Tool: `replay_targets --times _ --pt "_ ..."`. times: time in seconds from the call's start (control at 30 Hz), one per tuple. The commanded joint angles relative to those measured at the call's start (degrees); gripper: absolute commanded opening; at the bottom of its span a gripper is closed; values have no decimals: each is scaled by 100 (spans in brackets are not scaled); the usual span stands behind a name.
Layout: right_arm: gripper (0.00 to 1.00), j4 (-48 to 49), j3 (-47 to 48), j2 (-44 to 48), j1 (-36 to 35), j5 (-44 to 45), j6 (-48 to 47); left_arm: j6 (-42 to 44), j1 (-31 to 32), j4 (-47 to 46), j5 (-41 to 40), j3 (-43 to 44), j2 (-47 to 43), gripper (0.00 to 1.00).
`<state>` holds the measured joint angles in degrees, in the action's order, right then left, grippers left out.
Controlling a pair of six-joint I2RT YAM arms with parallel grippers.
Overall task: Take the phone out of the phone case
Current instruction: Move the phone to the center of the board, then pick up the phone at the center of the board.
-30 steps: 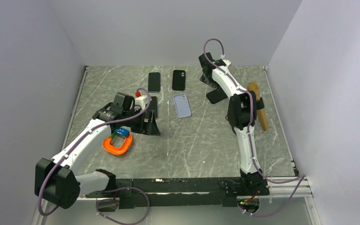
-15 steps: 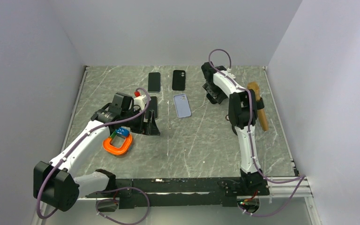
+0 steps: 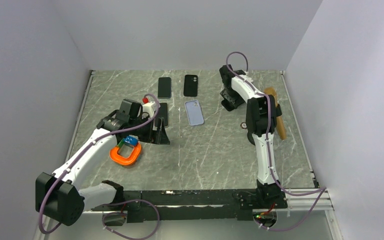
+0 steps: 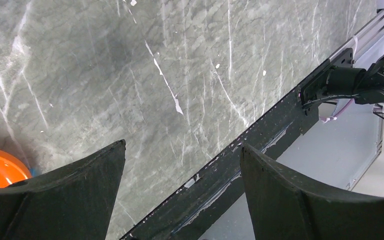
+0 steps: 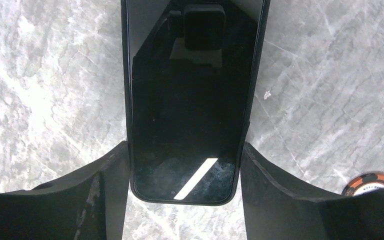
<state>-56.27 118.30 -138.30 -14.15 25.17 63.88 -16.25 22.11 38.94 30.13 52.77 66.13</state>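
Note:
A black phone in a black case (image 5: 190,90) lies screen up between my right gripper's (image 5: 185,150) fingers, which press on its two long edges just above the grey marble table. In the top view the right gripper (image 3: 228,101) is right of centre toward the back of the table and hides most of that phone. My left gripper (image 3: 160,131) is open and empty at the left middle; its wrist view (image 4: 182,145) shows only bare table and the front rail between the fingers.
A black phone (image 3: 164,87), a black case with camera holes (image 3: 190,85) and a lavender case (image 3: 195,112) lie at the far middle. An orange ring (image 3: 125,154) sits by the left arm. A wooden tool (image 3: 275,112) lies at the right. A small chip (image 5: 369,183) lies near the right gripper.
The right arm's wrist has turned a little and lowered over the cased phone, which now shows less in the top view. The left arm has hardly moved.

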Motion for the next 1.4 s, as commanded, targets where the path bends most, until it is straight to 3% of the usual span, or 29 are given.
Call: replay_targets --times 0.0,0.1,0.17,0.27,0.37,0.43,0.53,0.6,0.83,0.97,1.07,1.17,1.3,1.37 --pt "49 523 -359 -6 -28 -534 -867 -135 8 113 -214 347 -234 87" --pt "20 776 -692 369 -124 -737 -1565 -228 11 220 -326 423 -317 87" --pt "9 884 -1007 670 -171 -870 -2002 -326 10 259 -377 421 -408 87" --pt "2 1154 -1678 1242 -258 -1175 -2587 -567 19 181 -428 308 -588 87" --pt "3 1493 -2693 1861 -343 -1726 -2939 -913 18 -158 -376 30 -832 87" --pt "16 1685 -3374 2264 -423 -1918 -3030 -1216 21 -406 -274 -148 -956 87" --pt "60 2101 -4139 2707 -446 -2238 -3124 -1511 22 -467 -104 -48 -889 87" --pt "77 2099 -4143 2723 -444 -1975 -3290 -1689 22 -479 -86 45 -776 87" --pt "99 1848 -3410 2162 -328 -1716 -3530 -1979 21 -595 -5 401 -525 86" --pt "99 1875 -3279 1953 -296 -1792 -3531 -1692 21 -122 -196 733 -537 87" --pt "85 1968 -3329 1870 -299 -1708 -3659 -1773 17 -163 -212 707 -548 87" --pt "48 2033 -3431 1817 -306 -1589 -3854 -1888 17 -215 -221 734 -539 86" --pt "24 2402 -3819 2335 -438 -1407 -4364 -1898 22 -34 -417 921 -549 87" --pt "5 2439 -3862 2611 -494 -1321 -4585 -1977 19 25 -572 1002 -557 87"
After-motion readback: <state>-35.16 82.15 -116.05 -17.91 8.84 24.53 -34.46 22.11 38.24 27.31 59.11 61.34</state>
